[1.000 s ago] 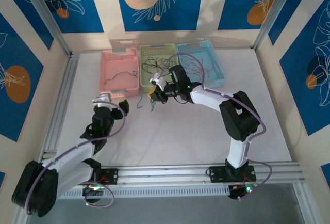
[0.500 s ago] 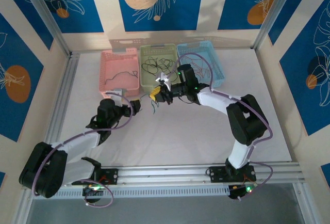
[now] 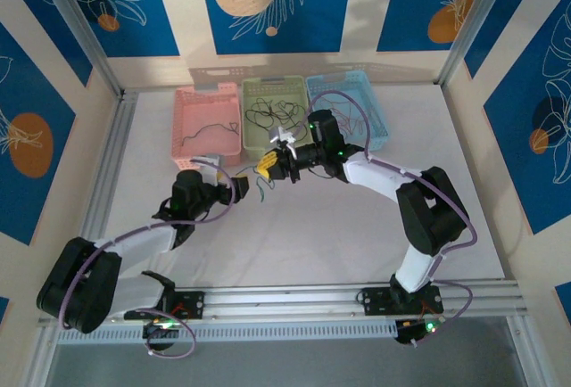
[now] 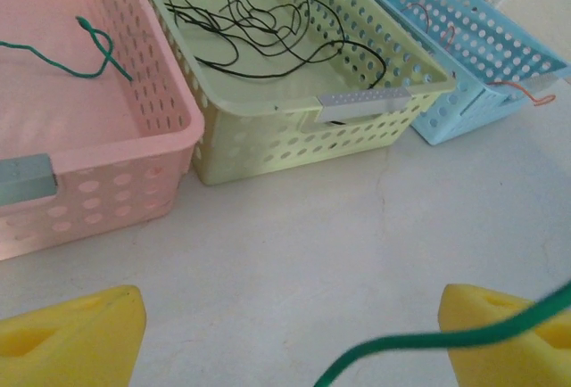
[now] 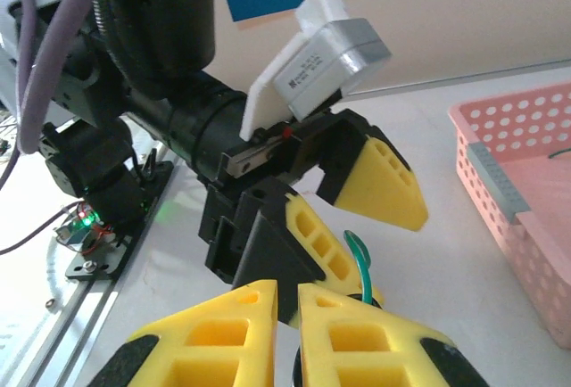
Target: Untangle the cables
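Yellow-padded grippers face each other over 1 green cable, with 3 baskets beyond.

Nearest, above the white table, the right gripper has its jaws pressed almost together, pinching the green cable, which rises just behind its tips. Facing it, the left gripper stands wide, the cable crossing the gap close to 1 finger; whether it touches there I cannot tell. Farther back, side by side, the pink basket holds another green cable, the pale green basket holds loose black cables, and the blue basket holds orange-red cables, 1 hooked over its near wall.
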